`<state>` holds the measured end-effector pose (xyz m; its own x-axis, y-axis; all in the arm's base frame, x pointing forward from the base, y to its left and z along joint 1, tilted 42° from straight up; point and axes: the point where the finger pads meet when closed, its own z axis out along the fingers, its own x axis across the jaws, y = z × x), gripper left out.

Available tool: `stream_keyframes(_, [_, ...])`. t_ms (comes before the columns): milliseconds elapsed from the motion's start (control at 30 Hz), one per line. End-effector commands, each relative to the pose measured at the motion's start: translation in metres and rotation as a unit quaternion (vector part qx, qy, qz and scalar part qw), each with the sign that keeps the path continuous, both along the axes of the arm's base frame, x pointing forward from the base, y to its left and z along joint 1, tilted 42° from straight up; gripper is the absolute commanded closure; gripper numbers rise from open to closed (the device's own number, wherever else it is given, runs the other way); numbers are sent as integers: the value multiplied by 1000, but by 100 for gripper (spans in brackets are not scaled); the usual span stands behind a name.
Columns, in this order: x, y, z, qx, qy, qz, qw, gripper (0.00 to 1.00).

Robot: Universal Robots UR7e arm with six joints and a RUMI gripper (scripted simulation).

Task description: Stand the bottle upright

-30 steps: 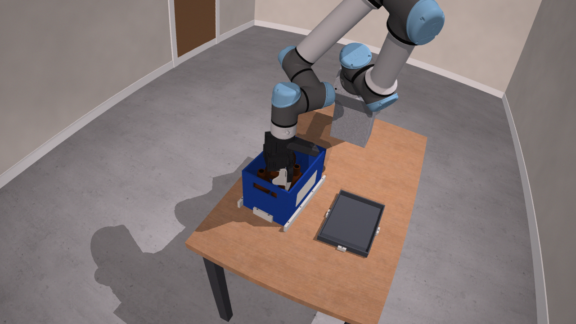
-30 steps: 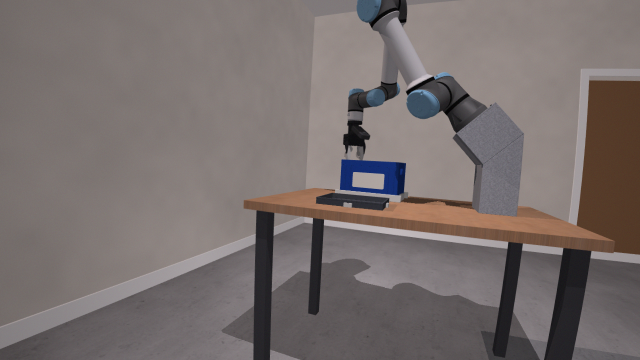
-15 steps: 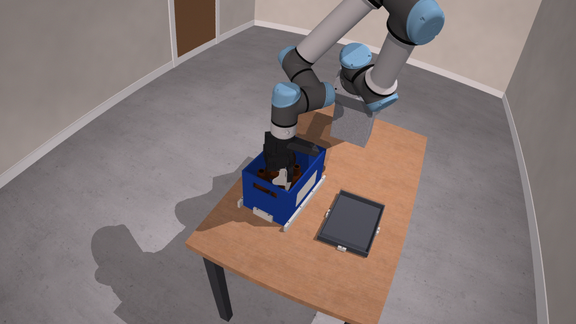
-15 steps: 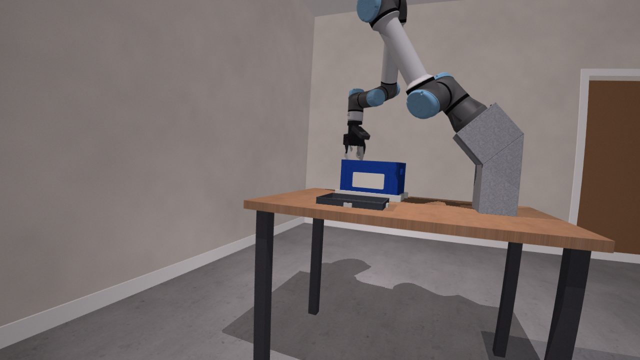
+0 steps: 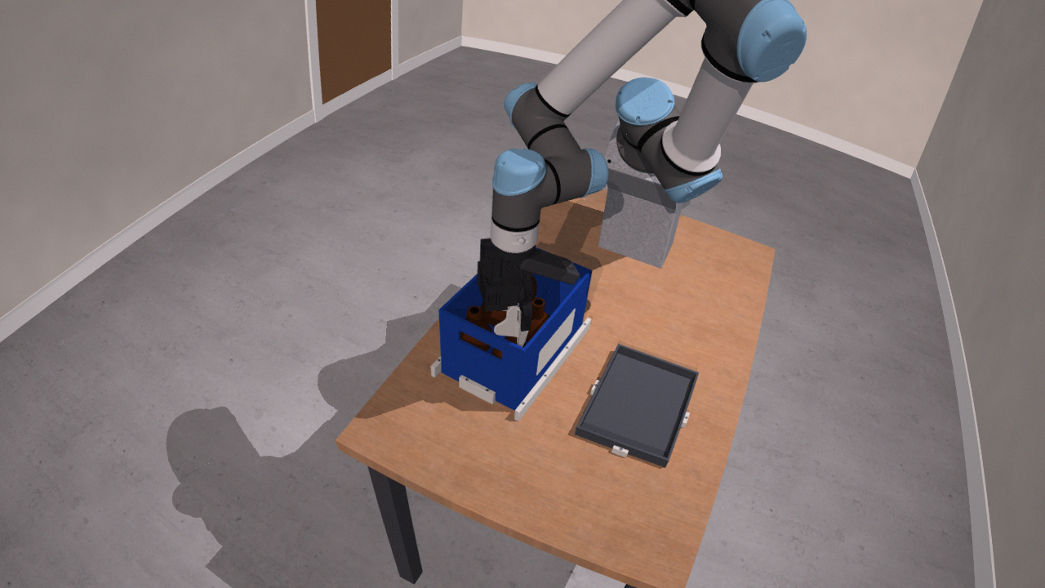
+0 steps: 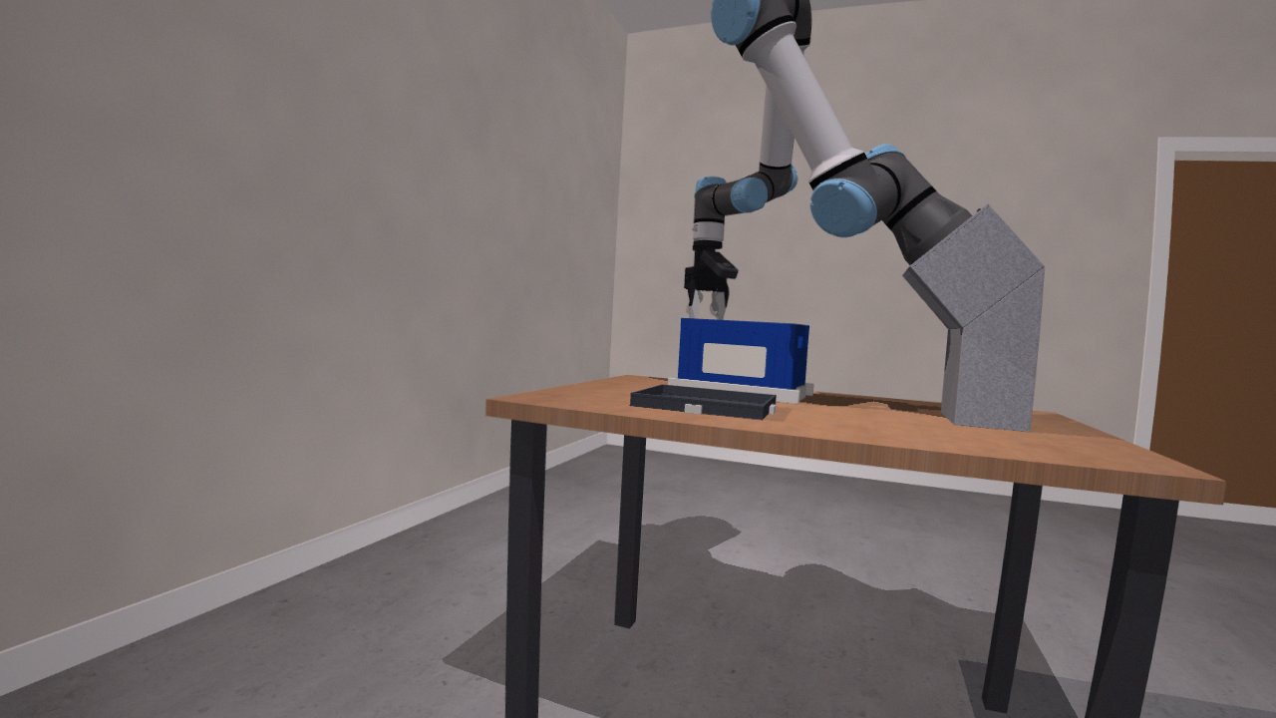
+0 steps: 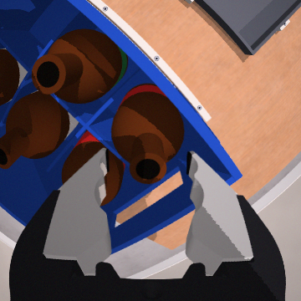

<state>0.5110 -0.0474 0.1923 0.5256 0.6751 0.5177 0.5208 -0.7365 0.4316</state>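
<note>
Hand (image 5: 515, 337) (image 6: 706, 314) (image 7: 148, 151) open above ribless brown btl (image 7: 147, 130).

Moderate light falls on my wooden table (image 5: 701, 292) (image 6: 874, 433) (image 7: 234, 96), throwing hard-edged shadows across the grey concrete floor (image 5: 277, 256) (image 6: 383, 624). The blue plastic crate's (image 5: 474, 365) (image 6: 687, 352) (image 7: 167, 84) inside looks dim; my wrist view bends straight edges.

Pale walls (image 5: 153, 87) (image 6: 312, 222) here, grey floor (image 5: 241, 292) (image 6: 401, 624), brown door (image 5: 354, 47) (image 6: 1222, 330), upper left from above; shadows spread beneath the table (image 5: 467, 468) (image 6: 856, 437).
</note>
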Motion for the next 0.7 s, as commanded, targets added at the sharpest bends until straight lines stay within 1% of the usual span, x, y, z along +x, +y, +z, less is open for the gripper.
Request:
stream_keyframes(0, [0,0,0,0,0,0,1000,62])
stream_keyframes(300, [-2,0,3,0,0,0,1000,62])
stream_keyframes(600, [-15,-1,17,0,0,0,1000,62])
stream_keyframes(667, [-15,-1,17,0,0,0,1000,62])
